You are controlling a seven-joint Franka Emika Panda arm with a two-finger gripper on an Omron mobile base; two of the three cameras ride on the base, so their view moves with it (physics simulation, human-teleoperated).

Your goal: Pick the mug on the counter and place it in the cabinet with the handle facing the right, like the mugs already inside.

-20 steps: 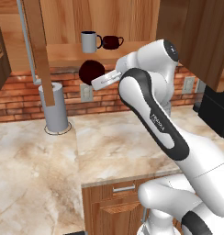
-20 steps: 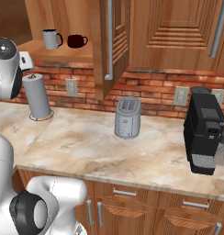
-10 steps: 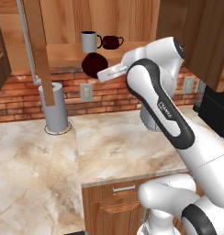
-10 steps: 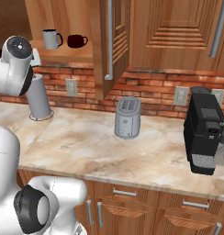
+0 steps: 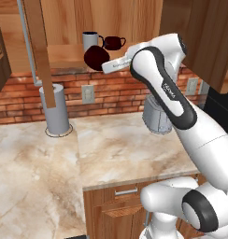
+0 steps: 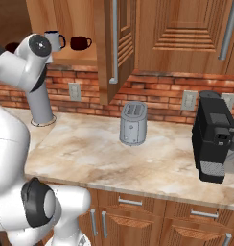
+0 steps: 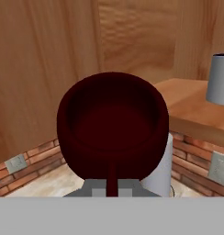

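The two-finger gripper (image 5: 105,68) holds the squat glossy maroon mug (image 5: 96,57) (by its handle (image 7: 112,176)) beside the light wooden cabinet shelf (image 5: 64,55).

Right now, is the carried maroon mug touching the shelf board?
Cannot tell. In the left base view the mug overlaps the shelf board's front edge; no gap or contact shows plainly.

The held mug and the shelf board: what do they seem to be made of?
The mug looks like glazed ceramic: dark maroon, with a soft sheen on its round belly, though the render leaves this open. The shelf board looks like light wood with a matte finish; grain lines run along it in the hand view.
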